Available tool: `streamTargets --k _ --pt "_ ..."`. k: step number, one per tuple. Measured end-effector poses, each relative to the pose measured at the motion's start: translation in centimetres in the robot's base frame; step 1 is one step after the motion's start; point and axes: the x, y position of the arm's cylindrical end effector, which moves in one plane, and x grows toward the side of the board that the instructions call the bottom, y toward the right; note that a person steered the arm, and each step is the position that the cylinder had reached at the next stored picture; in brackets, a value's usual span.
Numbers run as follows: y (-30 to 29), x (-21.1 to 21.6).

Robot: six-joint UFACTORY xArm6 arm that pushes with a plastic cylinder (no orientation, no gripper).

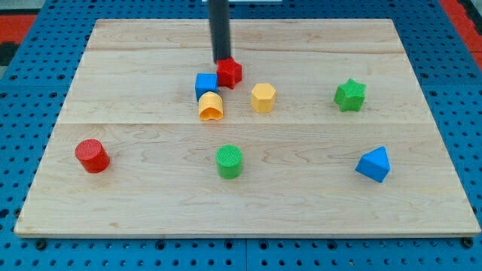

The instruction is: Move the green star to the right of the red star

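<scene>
The green star (350, 95) sits well off to the view's right of my tip (222, 60), a bare rod end holding nothing, touching the red star (230, 73) from above-left. Nearer lie a red cylinder (92, 156), green cylinder (229, 161) and blue pyramid-like block (373, 164); farther, a yellow arch (211, 107), blue cube (205, 84) and yellow hexagon (263, 98) between the stars. All rest on a pale wooden board (135, 196) over blue pegboard (30, 75).

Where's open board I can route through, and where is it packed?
Packed: my tip sits on the red star, huddled with the blue cube, yellow arch and yellow hexagon. Open: between the hexagon and green star; between the red cylinder and green cylinder; the view's top corners.
</scene>
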Motion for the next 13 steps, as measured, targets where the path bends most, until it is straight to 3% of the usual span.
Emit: streamTargets --k 1,3,4,5,9,11,13 --pt "0.3 -1.4" --pt "22.9 -0.7" --pt "24.3 4.4" --pt "22.3 8.1" --pt "16.7 11.8" --pt "10.5 9.6" --pt "10.2 5.6"
